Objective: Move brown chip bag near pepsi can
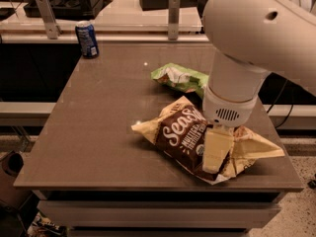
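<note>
The brown chip bag [182,132] lies flat on the front right part of the table, dark brown with white script and cream edges. The pepsi can [87,39] stands upright at the table's far left corner, well away from the bag. My gripper [216,154] hangs straight down from the big white arm [247,43] and sits on the right half of the brown bag, covering part of it. The bag rests on the table.
A smaller green chip bag [178,78] lies behind the brown bag, partly hidden by the arm. The brown table [98,132] ends just in front of the bag. Metal posts [173,16] and a counter stand behind the table.
</note>
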Robot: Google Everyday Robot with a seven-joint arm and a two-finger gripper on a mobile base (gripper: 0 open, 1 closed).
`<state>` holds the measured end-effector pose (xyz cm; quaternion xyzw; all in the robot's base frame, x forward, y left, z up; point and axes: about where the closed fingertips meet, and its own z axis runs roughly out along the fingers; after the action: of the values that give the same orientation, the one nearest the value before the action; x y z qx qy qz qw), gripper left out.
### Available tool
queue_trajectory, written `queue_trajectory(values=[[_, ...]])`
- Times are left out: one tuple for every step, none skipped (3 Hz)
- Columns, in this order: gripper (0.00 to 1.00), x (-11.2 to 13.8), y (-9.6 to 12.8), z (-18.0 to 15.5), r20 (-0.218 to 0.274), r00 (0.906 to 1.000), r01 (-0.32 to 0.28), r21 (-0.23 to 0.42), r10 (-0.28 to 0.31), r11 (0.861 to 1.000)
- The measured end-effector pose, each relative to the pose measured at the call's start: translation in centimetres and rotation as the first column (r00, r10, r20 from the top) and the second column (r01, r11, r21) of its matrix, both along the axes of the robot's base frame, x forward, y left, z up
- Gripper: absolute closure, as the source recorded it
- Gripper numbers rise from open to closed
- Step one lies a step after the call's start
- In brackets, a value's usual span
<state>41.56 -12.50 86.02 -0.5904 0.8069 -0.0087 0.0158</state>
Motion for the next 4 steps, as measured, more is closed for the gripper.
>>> queue_trajectory(values=[[0.65,0.12,0.13,0.04,0.007,1.0,-0.001,0.003,0.001,1.0],[0.88,0.23,0.25,0.09,0.013,0.9999,-0.002,0.005,0.002,1.0],[1.0,0.32,0.35,0.12,0.019,0.9998,-0.004,0.007,0.003,1.0],[1.0,0.35,0.36,0.15,0.02,0.9998,-0.004,0.008,0.004,1.0]])
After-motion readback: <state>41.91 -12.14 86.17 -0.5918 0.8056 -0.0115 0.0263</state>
